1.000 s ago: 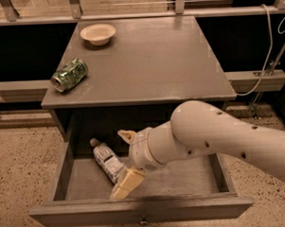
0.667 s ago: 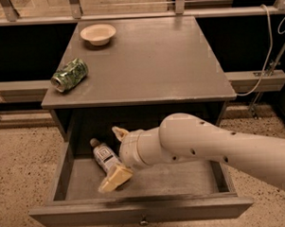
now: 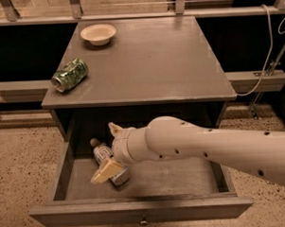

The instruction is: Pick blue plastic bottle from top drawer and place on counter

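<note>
The blue plastic bottle (image 3: 102,154) lies on its side in the open top drawer (image 3: 142,210), brown cap toward the back left. My gripper (image 3: 109,152) is down in the drawer right over the bottle. Its fingers are open: one cream fingertip (image 3: 114,129) sits behind the bottle, and the other (image 3: 104,172) lies across the bottle's lower part and hides some of it. The bottle rests on the drawer floor. The grey counter (image 3: 149,58) is the cabinet top above the drawer.
A crushed green can (image 3: 69,75) lies at the counter's left edge. A shallow cream bowl (image 3: 98,34) stands at its back left. My white arm (image 3: 215,145) crosses the drawer's right half. A cable (image 3: 268,58) hangs at the right. The floor is speckled.
My arm has swung left across the drawer, and the gripper has moved from beside the bottle to directly over it. The bottle has not moved.
</note>
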You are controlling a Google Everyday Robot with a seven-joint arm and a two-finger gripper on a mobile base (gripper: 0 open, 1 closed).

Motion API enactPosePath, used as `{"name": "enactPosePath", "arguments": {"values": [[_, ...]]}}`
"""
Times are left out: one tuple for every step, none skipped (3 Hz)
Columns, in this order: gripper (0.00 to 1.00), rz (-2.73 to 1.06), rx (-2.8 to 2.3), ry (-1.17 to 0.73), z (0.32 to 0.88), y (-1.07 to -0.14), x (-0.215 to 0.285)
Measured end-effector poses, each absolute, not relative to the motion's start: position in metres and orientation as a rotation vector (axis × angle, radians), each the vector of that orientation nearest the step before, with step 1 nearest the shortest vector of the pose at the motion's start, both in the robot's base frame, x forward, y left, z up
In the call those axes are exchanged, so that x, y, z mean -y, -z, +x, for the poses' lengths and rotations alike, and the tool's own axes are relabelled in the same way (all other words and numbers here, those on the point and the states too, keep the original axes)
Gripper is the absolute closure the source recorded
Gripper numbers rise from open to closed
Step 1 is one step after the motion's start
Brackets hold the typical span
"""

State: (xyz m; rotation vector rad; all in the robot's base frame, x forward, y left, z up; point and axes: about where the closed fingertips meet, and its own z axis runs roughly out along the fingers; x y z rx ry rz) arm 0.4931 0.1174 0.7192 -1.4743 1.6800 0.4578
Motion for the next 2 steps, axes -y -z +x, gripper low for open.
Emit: {"name": "enactPosePath", "arguments": {"values": [[0.00,-1.456,-1.759,-0.491,0.492,-0.689,-0.127],[0.00,-1.445,-1.825,-0.499,0.489,-0.666,-0.130]]}}
